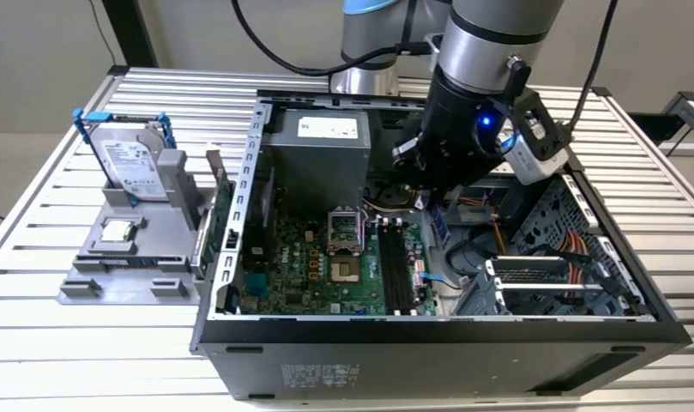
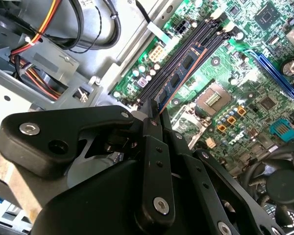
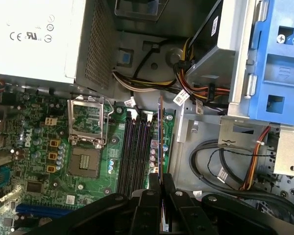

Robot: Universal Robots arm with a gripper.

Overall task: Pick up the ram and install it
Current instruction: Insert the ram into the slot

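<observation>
The arm reaches down into the open computer case [image 1: 438, 330], which lies on the slatted tabletop [image 1: 49, 335]. The jaws [image 2: 156, 115] are pressed together on the ram [image 2: 179, 78], pinching one end of the stick edge-on; in the first wrist view the ram [image 3: 159, 132] extends straight out from the jaws. The stick sits beside the memory slots [image 3: 137, 152] of the green motherboard [image 3: 39, 147], aligned lengthwise with them and on their outer side. Its lower edge does not touch a slot. The empty CPU socket [image 3: 85, 161] lies beyond the slots, near the jaws. The grey power supply [image 1: 318, 163] stands behind them. Well apart from the jaws, outside the case, a grey holder [image 1: 123, 257] carries the hard drive [image 1: 129, 163] and a CPU chip [image 1: 117, 229].
</observation>
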